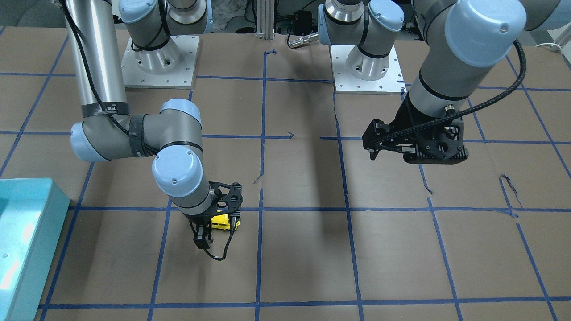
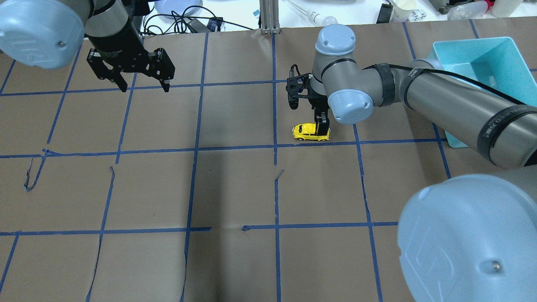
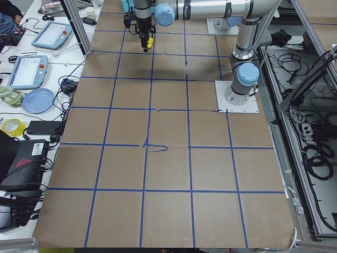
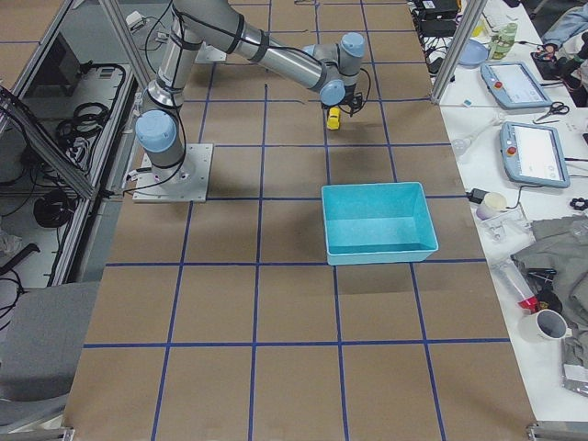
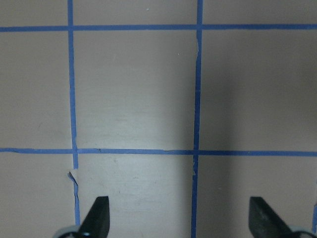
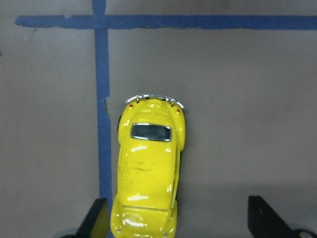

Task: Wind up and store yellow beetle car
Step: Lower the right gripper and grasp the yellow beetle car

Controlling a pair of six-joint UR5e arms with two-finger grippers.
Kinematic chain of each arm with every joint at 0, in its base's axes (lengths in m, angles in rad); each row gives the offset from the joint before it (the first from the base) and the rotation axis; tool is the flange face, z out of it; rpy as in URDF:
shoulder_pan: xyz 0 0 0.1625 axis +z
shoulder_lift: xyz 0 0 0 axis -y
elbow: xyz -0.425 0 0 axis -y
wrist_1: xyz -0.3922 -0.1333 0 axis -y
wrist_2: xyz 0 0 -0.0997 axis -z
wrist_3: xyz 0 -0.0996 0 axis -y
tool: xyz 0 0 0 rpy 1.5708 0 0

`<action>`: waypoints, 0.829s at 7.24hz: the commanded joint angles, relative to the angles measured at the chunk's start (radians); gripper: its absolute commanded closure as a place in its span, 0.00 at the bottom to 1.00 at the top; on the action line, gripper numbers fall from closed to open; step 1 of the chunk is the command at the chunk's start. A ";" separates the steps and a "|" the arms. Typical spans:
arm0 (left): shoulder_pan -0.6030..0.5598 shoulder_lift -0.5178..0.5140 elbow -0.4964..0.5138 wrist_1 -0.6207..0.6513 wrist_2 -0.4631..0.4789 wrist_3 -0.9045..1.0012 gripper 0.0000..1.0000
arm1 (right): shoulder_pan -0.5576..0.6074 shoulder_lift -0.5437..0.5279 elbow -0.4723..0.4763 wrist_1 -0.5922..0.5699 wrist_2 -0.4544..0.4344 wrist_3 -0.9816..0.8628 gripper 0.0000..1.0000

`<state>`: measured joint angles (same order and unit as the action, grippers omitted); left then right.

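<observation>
Item: yellow beetle car (image 6: 148,173), one, glossy. Its dark rear window and chrome bumper lay uppermost in the right wrist view, and it stood on its wheels on the paper-covered bench (image 2: 235,188). Location: about midway along the bench's length, nearer the operators' long edge than the robot's. It sat just beside a blue tape line (image 6: 103,74) that ran along one flank, and a second line crossed beyond its rear bumper. Right end effector (image 6: 179,208): lowered over the car, jaws spread wide, one finger on each flank. The car sat off-centre in the gap, close against one finger (image 6: 99,218) and well clear of the other. Whether the near finger touched the paint could not be told; the car was not clamped. Left end effector (image 2: 145,86): held above the left half of the bench, well apart from the car. Its jaws were spread wide with nothing between them, and only brown paper and tape lines lay beneath. Teal bin (image 4: 381,250): one, rectangular, open-topped. It rested on the bench by the operators' long edge, between the car and the bench's right end, well apart from the car and from both end effectors.
</observation>
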<state>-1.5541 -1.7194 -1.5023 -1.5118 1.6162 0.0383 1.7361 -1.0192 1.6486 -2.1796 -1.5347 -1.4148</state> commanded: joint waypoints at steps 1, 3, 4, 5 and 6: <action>0.012 0.029 -0.018 -0.001 -0.001 0.006 0.00 | -0.001 0.010 0.020 -0.002 0.004 0.005 0.04; 0.019 0.029 -0.018 0.002 -0.001 0.006 0.00 | -0.001 0.007 0.020 -0.005 0.010 -0.001 0.77; 0.019 0.029 -0.019 0.002 0.002 0.006 0.00 | -0.001 0.002 0.023 -0.008 0.018 0.002 0.77; 0.019 0.027 -0.021 0.002 0.004 0.006 0.00 | -0.001 -0.001 0.008 -0.012 -0.001 -0.007 0.78; 0.020 0.027 -0.021 0.004 0.004 0.006 0.00 | -0.016 -0.031 -0.019 -0.003 -0.004 -0.013 0.85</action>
<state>-1.5353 -1.6913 -1.5225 -1.5092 1.6189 0.0445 1.7312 -1.0253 1.6552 -2.1881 -1.5310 -1.4209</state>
